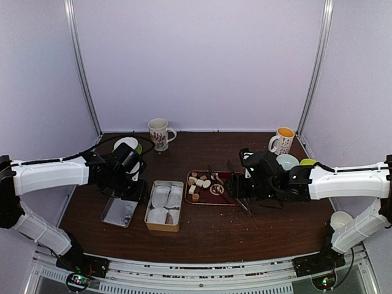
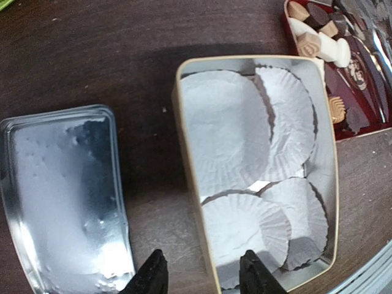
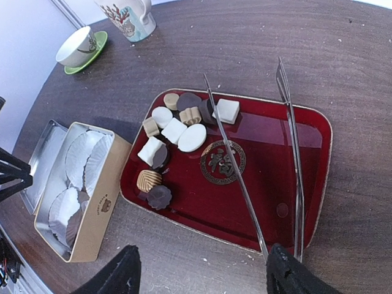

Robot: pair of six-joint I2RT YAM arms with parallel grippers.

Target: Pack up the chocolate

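Right tool point(image 3: 205, 260) hangs spread wide over the near edge of the tray point(image 3: 275, 159), pinching nothing. The joined end of the tongs point(image 3: 236, 171) lies just beside one finger. From there the two thin arms of the tongs run out across the tray's bare half and past its far edge.

All the chocolate point(image 3: 174, 131) sits on the other half of the tray, the half toward the tin point(image 3: 98, 208). White rounds and cubes, tan ribbed pieces and dark ones crowd together there, several touching. A tan piece and a dark round one lie a little apart, by the tray corner nearest the tin.

The tin stands open on the tabletop point(image 3: 343, 73), just beside the tray. It is lined with paper cups point(image 2: 226, 122), and no chocolate shows in them. Left tool point(image 2: 202, 263) hovers over the tin's long side by the lid with its fingers parted, one inside and one outside the wall, gripping nothing. The lid point(image 2: 61, 196) lies flat on the tin's far side from the tray.

The pieces should be light and stiff but smooth, likely to skid on the glossy tray and to scuff or chip under a hard squeeze. Cubes are best taken across two flat sides, and rounds across the middle, low down. The two loose pieces look the easiest to reach.
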